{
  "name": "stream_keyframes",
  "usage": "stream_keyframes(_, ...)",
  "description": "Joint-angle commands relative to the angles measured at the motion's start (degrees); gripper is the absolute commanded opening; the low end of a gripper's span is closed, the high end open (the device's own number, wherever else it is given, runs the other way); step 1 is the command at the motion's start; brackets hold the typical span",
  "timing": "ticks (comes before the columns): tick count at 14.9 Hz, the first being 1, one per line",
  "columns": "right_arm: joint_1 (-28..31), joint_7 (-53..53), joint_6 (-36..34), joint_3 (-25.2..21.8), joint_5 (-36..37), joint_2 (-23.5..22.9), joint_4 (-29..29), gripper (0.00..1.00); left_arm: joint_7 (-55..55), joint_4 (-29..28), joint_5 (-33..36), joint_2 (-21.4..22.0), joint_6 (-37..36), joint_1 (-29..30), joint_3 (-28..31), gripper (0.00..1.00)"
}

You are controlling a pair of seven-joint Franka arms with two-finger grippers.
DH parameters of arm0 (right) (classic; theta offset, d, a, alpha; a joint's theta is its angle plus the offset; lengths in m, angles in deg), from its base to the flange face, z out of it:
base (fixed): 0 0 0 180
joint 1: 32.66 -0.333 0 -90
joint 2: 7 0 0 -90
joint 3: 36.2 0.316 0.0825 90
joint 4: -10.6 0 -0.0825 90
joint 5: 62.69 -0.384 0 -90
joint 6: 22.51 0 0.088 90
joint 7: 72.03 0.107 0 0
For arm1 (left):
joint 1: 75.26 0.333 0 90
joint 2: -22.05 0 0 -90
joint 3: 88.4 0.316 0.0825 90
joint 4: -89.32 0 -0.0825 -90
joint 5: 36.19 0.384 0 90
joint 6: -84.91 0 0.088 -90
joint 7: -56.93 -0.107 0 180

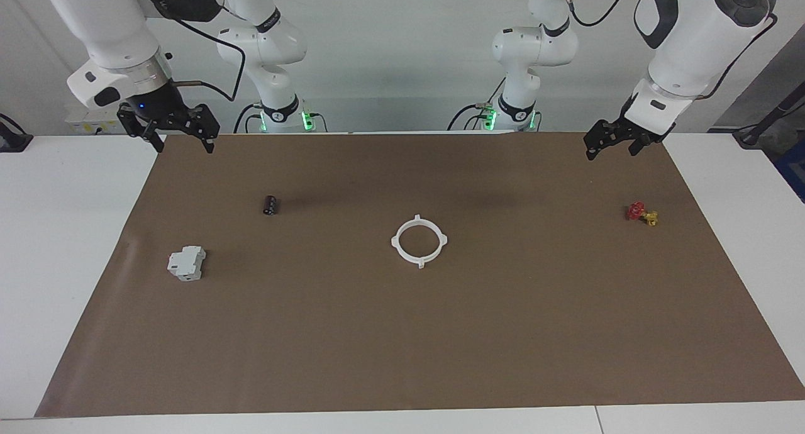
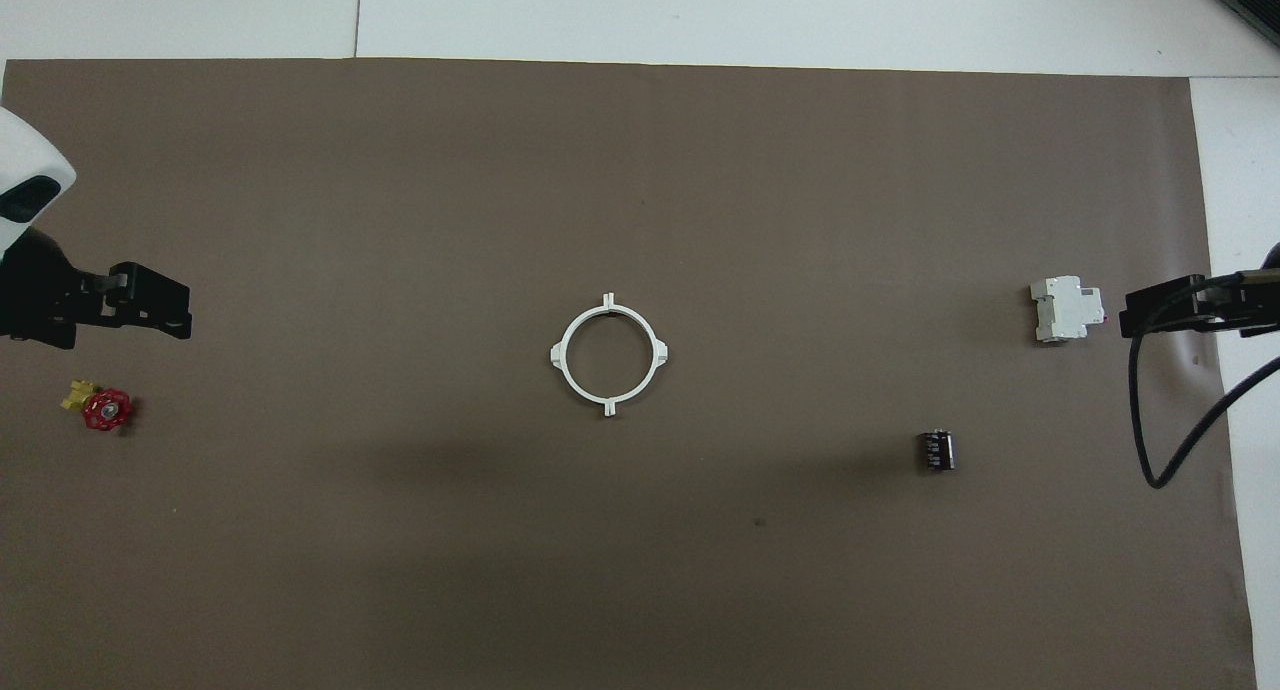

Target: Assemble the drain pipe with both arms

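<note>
A flat part with small tabs sits mid-counter (image 1: pixel 75 233) on the brown mat (image 1: pixel 440 346), a closed white ring, well apart from both pincers. Right pincer (image 1: pixel 178 134) hangs wide and empty over the mat's side edge; left pincer (image 1: pixel 609 142), wide too, hovers above the red valve (image 1: pixel 640 212). Both look parked clear.
</note>
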Motion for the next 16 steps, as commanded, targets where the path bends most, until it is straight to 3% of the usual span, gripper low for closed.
stream_keyframes(1, 0.8, -1.4, -0.4, 0.3, -0.8, 0.6, -0.3, 1.00, 0.3, 1.2, -0.5, -0.9, 0.9, -1.3, 1.7, 1.00)
stream_keyframes(16, 0.8, -1.4, -0.4, 0.3, -0.8, 0.6, -0.3, 1.00, 0.4, 0.8, -0.5, 0.0, 4.3, -1.0, 1.5, 1.00)
